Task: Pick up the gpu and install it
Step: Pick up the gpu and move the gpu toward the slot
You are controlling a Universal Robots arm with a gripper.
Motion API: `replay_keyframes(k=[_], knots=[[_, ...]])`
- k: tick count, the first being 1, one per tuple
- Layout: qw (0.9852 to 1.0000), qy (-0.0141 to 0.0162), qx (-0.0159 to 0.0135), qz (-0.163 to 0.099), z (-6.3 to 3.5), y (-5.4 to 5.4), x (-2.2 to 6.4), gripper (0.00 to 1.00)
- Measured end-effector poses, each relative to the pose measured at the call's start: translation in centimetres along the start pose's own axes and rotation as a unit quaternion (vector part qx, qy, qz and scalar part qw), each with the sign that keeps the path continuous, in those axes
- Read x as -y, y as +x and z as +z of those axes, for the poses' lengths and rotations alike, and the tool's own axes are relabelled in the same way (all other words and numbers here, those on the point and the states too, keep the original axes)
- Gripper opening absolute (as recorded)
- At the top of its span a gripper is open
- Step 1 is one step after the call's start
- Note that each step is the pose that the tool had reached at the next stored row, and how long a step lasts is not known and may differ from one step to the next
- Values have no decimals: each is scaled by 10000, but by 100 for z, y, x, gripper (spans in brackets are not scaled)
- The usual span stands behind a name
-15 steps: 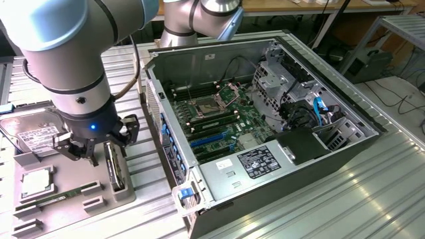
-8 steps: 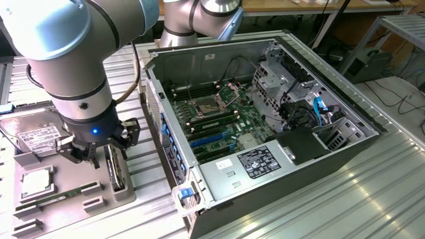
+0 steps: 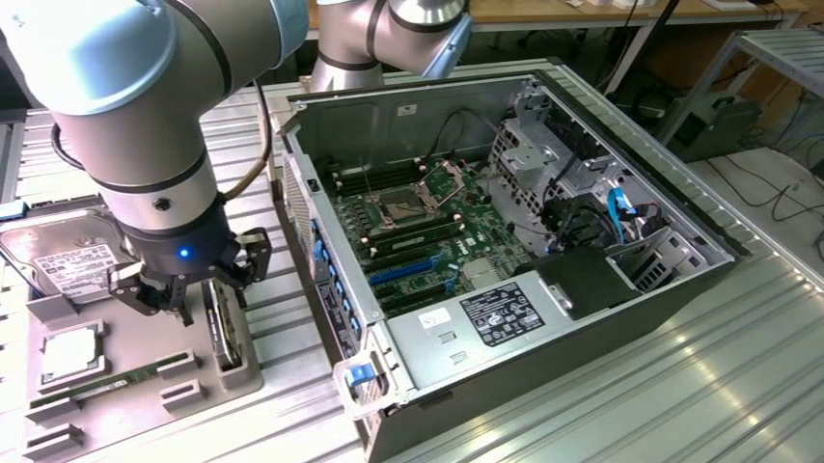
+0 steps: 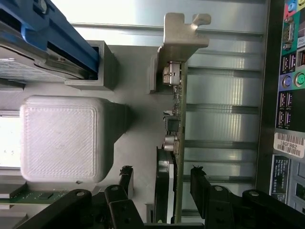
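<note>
The gpu [image 3: 227, 336] stands on edge in a slot of the grey holder [image 3: 238, 374], on the exterior view's left. In the wrist view I look along the gpu's thin edge [image 4: 177, 143], with its silvery end bracket [image 4: 183, 36] at the far end. My gripper [image 3: 206, 295] hangs directly over the card, open. In the wrist view my gripper [image 4: 162, 181] straddles the near end of the card, one black finger [image 4: 127, 177] on each side, both apart from it. Nothing is held.
The open computer case [image 3: 541, 386] lies beside the holder, motherboard [image 3: 425, 241] facing up; its rear port panel [image 4: 288, 95] runs close beside the gpu. A hard drive [image 3: 71, 256], a processor [image 3: 71, 352] and a green memory stick [image 3: 110, 383] also sit in the holder.
</note>
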State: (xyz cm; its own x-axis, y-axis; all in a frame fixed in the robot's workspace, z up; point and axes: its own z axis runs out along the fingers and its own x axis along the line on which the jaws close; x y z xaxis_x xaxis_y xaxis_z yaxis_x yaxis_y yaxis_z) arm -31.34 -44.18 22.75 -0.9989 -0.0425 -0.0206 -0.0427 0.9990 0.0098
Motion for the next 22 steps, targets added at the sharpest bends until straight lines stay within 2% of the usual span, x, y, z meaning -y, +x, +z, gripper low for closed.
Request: replay_keyframes(k=[2,10,11,12,16,22], knots=[[10000,0,0,0,0,-1,-26,60],[10000,0,-1,0,0,-1,-26,58],[10000,0,-1,0,0,0,-26,52],[10000,0,-1,0,0,0,-26,52],[10000,1,-1,0,0,-1,-26,30],[10000,0,-1,0,0,0,-26,30]])
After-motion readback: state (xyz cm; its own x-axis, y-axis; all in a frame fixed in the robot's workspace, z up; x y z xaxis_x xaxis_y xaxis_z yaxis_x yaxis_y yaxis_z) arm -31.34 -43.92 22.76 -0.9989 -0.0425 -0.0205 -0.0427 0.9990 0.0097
